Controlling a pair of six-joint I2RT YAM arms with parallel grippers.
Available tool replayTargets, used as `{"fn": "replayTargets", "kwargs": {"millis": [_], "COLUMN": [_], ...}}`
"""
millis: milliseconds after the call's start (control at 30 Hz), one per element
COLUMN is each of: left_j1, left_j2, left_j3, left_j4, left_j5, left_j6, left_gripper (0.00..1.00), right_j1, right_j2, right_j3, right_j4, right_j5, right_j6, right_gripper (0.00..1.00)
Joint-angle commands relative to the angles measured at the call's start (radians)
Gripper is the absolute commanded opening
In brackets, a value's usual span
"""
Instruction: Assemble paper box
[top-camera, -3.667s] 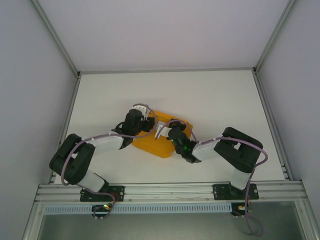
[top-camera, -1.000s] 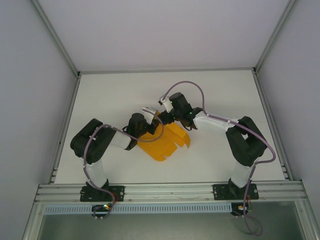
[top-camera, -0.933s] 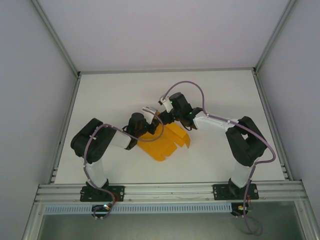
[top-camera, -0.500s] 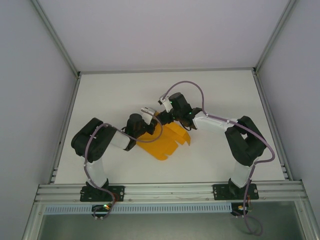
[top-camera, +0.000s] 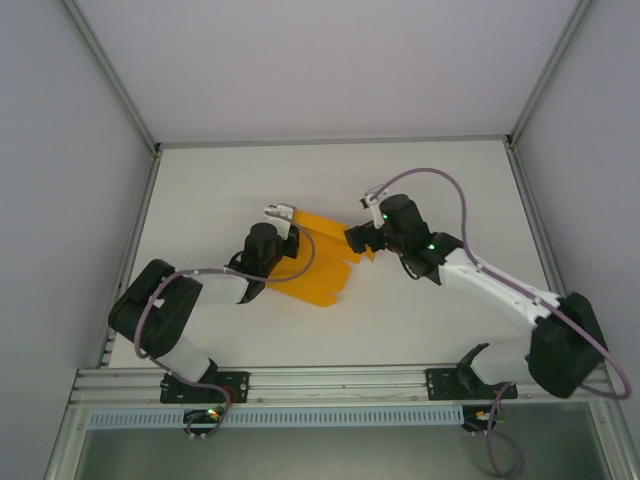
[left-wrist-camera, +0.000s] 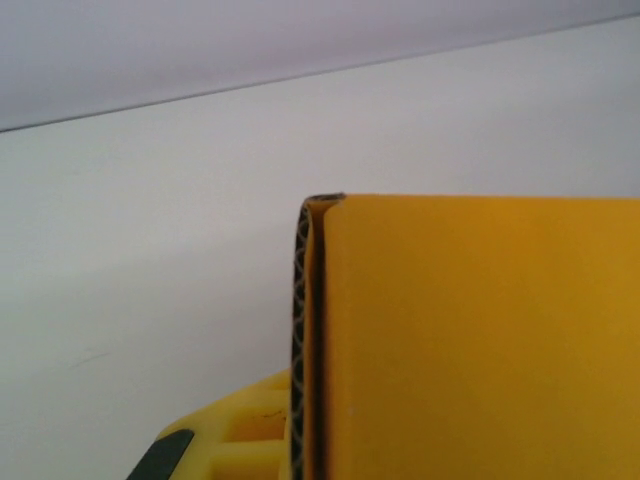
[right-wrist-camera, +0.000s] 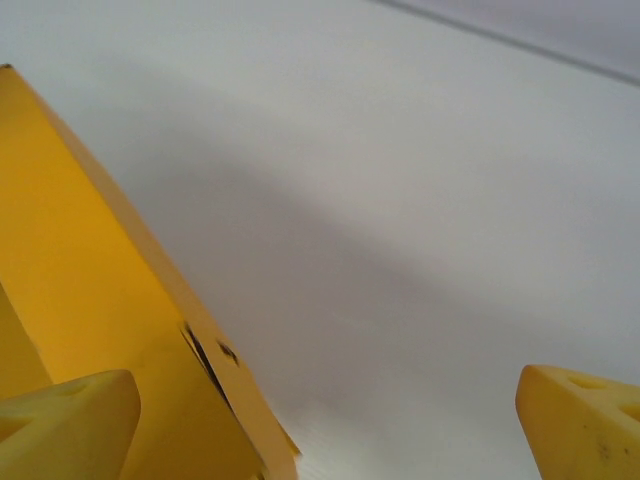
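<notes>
Top external view: the right gripper (top-camera: 358, 238) is now sitting at the right-hand edge of the paper box (top-camera: 322, 268), having opened and lifted. The card is held up, mid-worktop (top-camera: 450, 190). Folding is judged unfinished.

Left wrist view is showing a pad (left-wrist-camera: 297, 330) of the left gripper (top-camera: 279, 216) pressing the card, jaws apparently clamping it. Right wrist view is showing the right jaws gaping wide, gripping nothing.

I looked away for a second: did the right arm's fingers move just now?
Yes. The right fingers shifted rightward, toward the table's right rail, and now sit at the paper box's right edge.
</notes>
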Motion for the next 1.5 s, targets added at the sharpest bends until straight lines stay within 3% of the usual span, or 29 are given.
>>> {"fn": "replayTargets", "kwargs": {"millis": [0, 167, 300, 500, 767, 1000, 1133, 1467], "left_j1": [-0.012, -0.043, -0.047, -0.039, -0.016, -0.009, 0.001, 0.037], "left_j2": [-0.047, -0.065, -0.084, -0.102, -0.102, -0.115, -0.101, -0.107], "left_j3": [0.030, 0.030, 0.047, 0.091, 0.149, 0.132, 0.132, 0.131], "left_j4": [-0.127, -0.136, -0.170, -0.244, -0.344, -0.347, -0.365, -0.367], "left_j5": [-0.059, -0.068, -0.082, -0.072, 0.005, 0.054, 0.017, 0.049], "left_j6": [-0.043, -0.004, -0.025, -0.058, -0.081, -0.082, -0.092, -0.137], "left_gripper": [0.00, 0.00, 0.00, 0.00, 0.00, 0.00, 0.00, 0.00], "right_j1": [-0.011, -0.034, -0.034, -0.034, -0.033, -0.032, -0.033, -0.036], "right_j2": [-0.054, -0.039, 0.021, 0.079, 0.176, 0.132, 0.043, -0.106], "right_j3": [-0.047, -0.073, -0.050, -0.105, -0.119, -0.081, -0.116, -0.174], "right_j4": [-0.025, 0.067, 0.041, 0.065, 0.185, 0.193, 0.232, 0.144], "right_j5": [0.044, -0.051, -0.107, -0.121, -0.258, -0.129, -0.111, -0.082], "right_j6": [0.031, 0.052, 0.051, 0.084, 0.098, 0.098, 0.095, 0.076], "right_gripper": [0.98, 0.97, 0.96, 0.94, 0.91, 0.92, 0.94, 0.96]}}
